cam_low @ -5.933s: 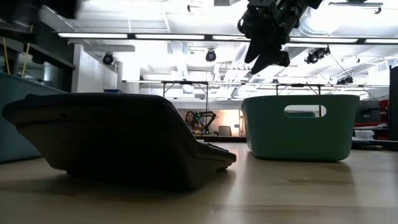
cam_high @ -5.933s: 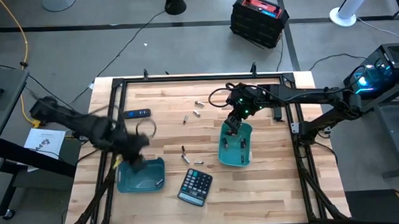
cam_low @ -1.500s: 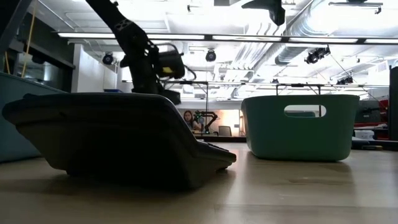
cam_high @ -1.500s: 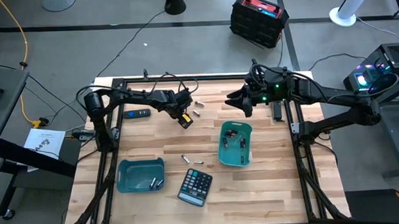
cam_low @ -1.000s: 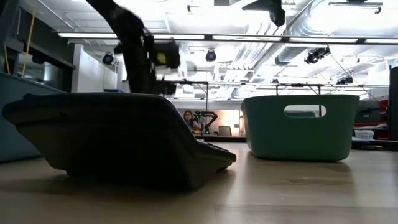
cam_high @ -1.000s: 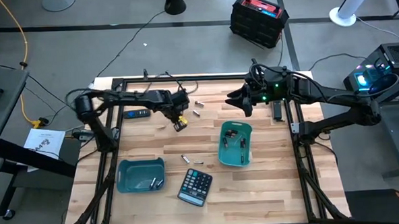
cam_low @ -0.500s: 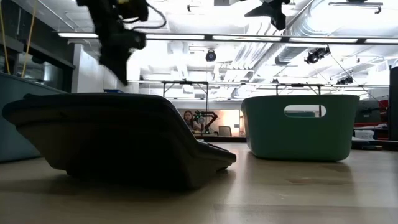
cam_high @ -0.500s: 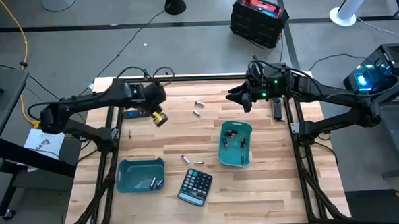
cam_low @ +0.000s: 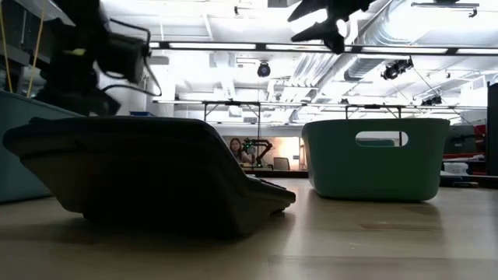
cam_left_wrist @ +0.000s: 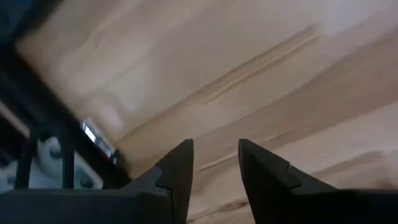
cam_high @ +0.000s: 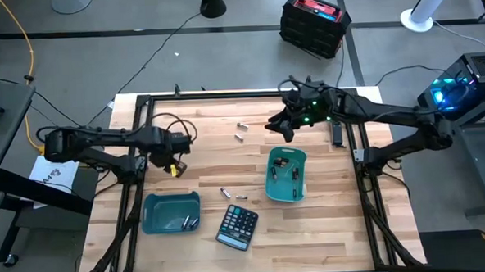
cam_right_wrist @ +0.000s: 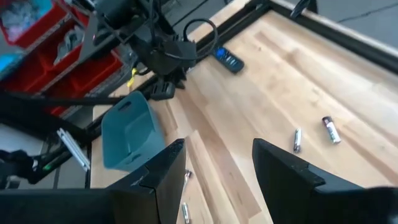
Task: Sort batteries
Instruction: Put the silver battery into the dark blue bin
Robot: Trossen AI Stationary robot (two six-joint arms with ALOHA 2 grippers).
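On the light wooden slatted table [cam_high: 328, 222], the left gripper [cam_high: 176, 167] hangs over bare boards at about nine o'clock from centre, above the shallow teal plastic tray [cam_high: 171, 214] that sits at seven o'clock; its wrist view shows the two dark fingers [cam_left_wrist: 181, 171] slightly apart with nothing between them. The right gripper [cam_high: 283, 128] is raised over the table at roughly one o'clock, its fingers [cam_right_wrist: 165, 168] part open and empty. Two small silvery cylindrical batteries [cam_high: 241, 132] lie loose at twelve o'clock, between the two grippers; the right wrist view shows them near each other but apart [cam_right_wrist: 312, 134]. Two more loose batteries [cam_high: 232, 194] lie near centre, just beyond the dark rectangular calculator [cam_high: 237, 226] at six o'clock. Further batteries rest in the shallow tray and in the deeper teal plastic bin [cam_high: 270, 181] at four o'clock. A black remote-like stick [cam_right_wrist: 227, 60] lies near the far left edge.
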